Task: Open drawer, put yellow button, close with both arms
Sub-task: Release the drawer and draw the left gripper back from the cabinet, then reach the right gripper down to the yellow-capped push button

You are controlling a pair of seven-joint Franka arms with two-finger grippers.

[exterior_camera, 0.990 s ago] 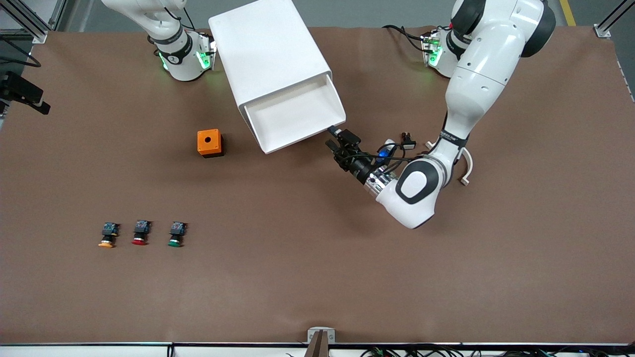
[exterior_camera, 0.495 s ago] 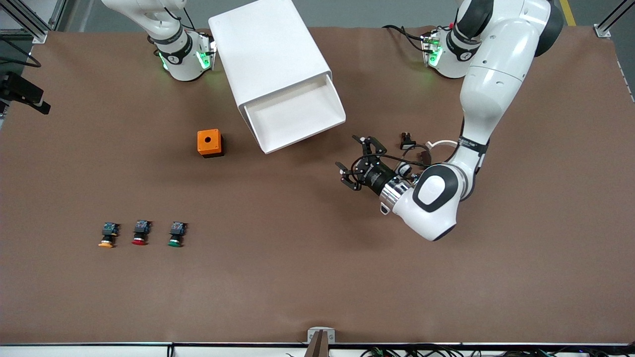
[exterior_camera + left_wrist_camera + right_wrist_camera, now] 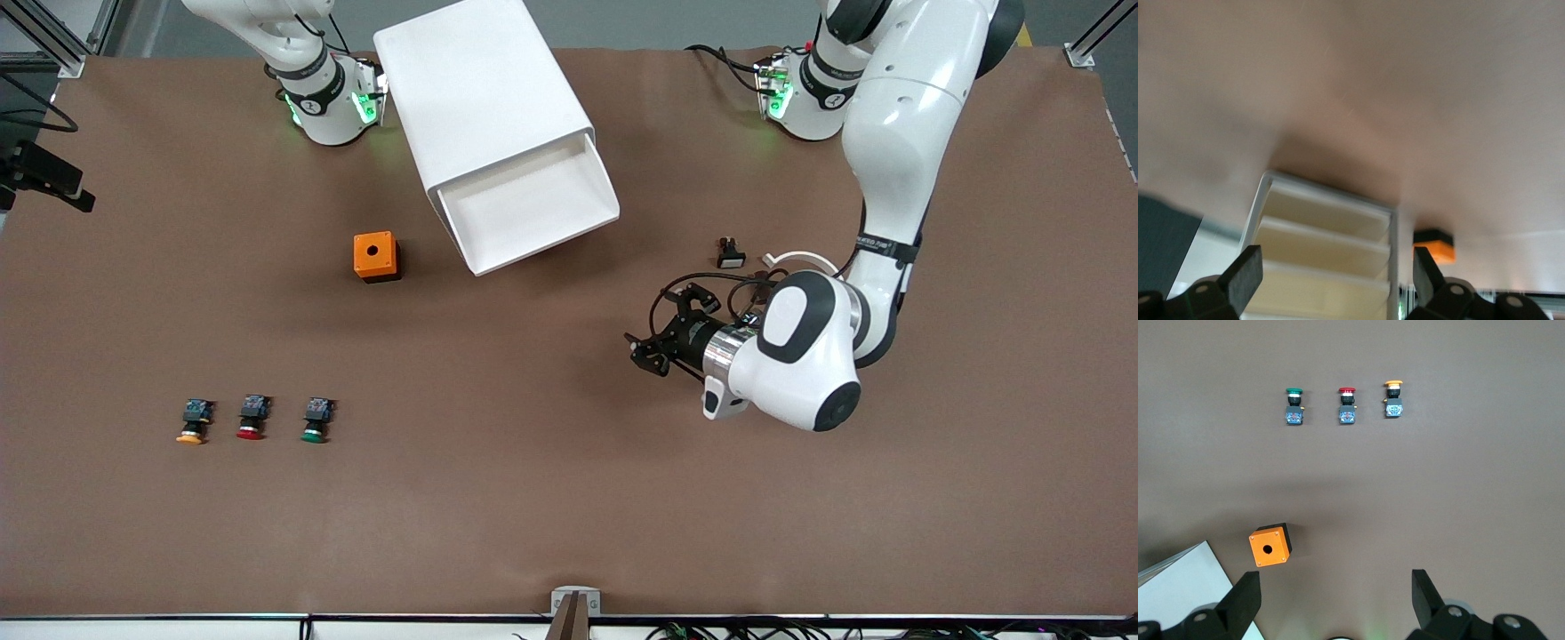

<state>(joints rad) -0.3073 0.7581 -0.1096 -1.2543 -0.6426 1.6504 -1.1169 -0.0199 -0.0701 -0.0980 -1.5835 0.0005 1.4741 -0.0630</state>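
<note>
On the worktop (image 3: 569,498) toward my right arm's end, nearest the front camera, the yellow button (image 3: 192,421) lies on its side, first in a row with the red button (image 3: 252,417) and the green button (image 3: 315,420) beside it. Its long axis runs toward the camera, yellow cap at the nearer end, black-and-blue body at the farther one. An orange box (image 3: 376,256) sits farther from the camera, between that row and the cabinet (image 3: 480,98).

The drawer (image 3: 533,209) is pulled out, open and empty as far as I see, its mouth facing the camera at a slant.

My right pincer (image 3: 1335,603) is at the left edge of the front view, away from its base; in its wrist view the fingers stand apart over the bare worktop with the three buttons in sight. I judge this arm the nearer one to the button, with an unobstructed path down past the orange box.

My left pincer (image 3: 662,338) hangs low over the brown worktop, fingers apart, holding nothing, well apart from the drawer and very far from the button.

The worktop is flat, matte brown, roomy around the row, though the red button lies close beside the yellow one.
</note>
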